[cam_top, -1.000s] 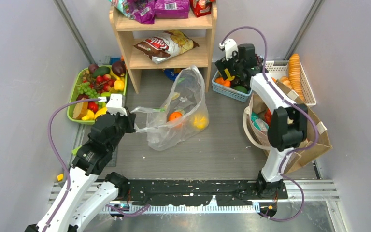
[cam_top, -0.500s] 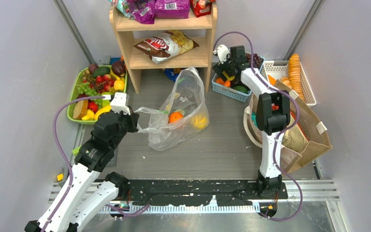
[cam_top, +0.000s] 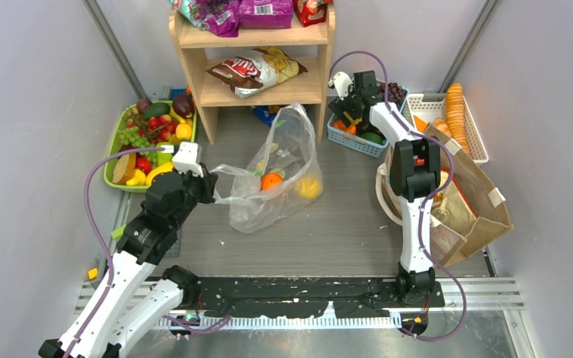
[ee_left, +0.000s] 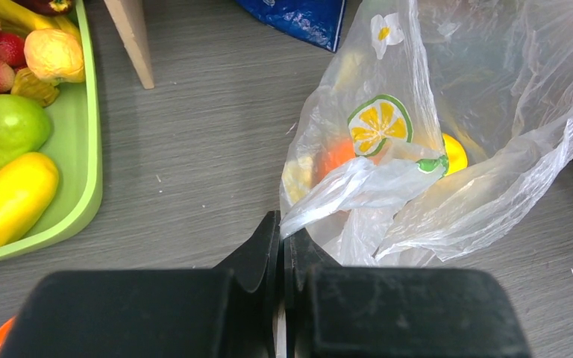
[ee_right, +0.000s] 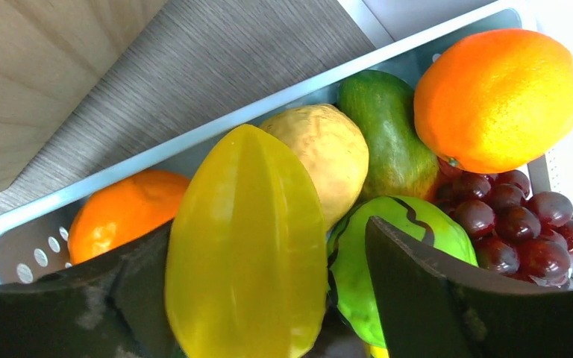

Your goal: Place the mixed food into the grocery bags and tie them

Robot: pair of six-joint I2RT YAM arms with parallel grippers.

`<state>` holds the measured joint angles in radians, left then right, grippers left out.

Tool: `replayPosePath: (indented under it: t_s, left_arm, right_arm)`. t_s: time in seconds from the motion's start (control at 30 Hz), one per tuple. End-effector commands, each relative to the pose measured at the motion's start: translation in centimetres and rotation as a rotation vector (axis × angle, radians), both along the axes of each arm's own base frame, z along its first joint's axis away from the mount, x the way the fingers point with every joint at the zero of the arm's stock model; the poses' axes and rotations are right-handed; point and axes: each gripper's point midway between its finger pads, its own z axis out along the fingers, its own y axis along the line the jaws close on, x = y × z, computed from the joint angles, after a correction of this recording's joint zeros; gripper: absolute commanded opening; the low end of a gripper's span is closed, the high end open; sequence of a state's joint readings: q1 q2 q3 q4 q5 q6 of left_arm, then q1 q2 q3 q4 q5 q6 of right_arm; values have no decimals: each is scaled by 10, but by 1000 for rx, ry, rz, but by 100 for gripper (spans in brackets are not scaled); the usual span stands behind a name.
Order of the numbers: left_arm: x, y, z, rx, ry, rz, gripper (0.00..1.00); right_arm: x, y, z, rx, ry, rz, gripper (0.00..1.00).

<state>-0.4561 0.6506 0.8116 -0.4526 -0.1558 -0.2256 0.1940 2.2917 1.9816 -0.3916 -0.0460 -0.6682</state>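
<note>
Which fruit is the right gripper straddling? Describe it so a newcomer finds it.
Right of the wooden shelf sits the blue basket of fruit. The open right gripper straddles a star fruit there. It is the only yellow, long, ridged piece among round oranges, green fruits and dark grapes.

The clear plastic bag (cam_top: 287,149) lies crumpled just in front of the wooden shelf (cam_top: 298,88), with an orange (cam_top: 271,180) and a lemon (cam_top: 310,186) inside. The tan tote (cam_top: 485,216) sits open, right of the shelf. A brown-white snack packet (cam_top: 257,71) lies on the shelf.

The left arm (cam_top: 116,280) and right arm (cam_top: 415,239) are white-linked, black-jointed, with purple cables (cam_top: 84,190).
</note>
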Motion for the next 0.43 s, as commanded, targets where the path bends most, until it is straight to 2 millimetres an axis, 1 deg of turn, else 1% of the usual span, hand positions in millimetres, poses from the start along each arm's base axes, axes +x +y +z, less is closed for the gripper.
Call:
replayPosePath:
  t_s: [0.0, 0.03, 0.07, 0.1, 0.27, 0.4]
  left_arm:
    - [5, -2, 12, -7, -55, -4, 0]
    - [5, -2, 12, -8, -54, -4, 0]
    - [5, -2, 13, -9, -57, -5, 0]
    - [5, -2, 12, -9, -56, -5, 0]
    - [4, -3, 13, -13, -57, -10, 0]
    - [4, -2, 14, -13, -60, -7, 0]
  right_arm:
    - [-1, 16, 19, -12, -12, 62, 76]
    - [-3, 18, 28, 0, -22, 67, 64]
    - [-6, 19, 29, 10, -17, 66, 59]
    - [-9, 20, 36, 22, -26, 70, 53]
    - [-19, 23, 62, 61, -68, 72, 49]
    - [-35, 23, 91, 94, -84, 81, 45]
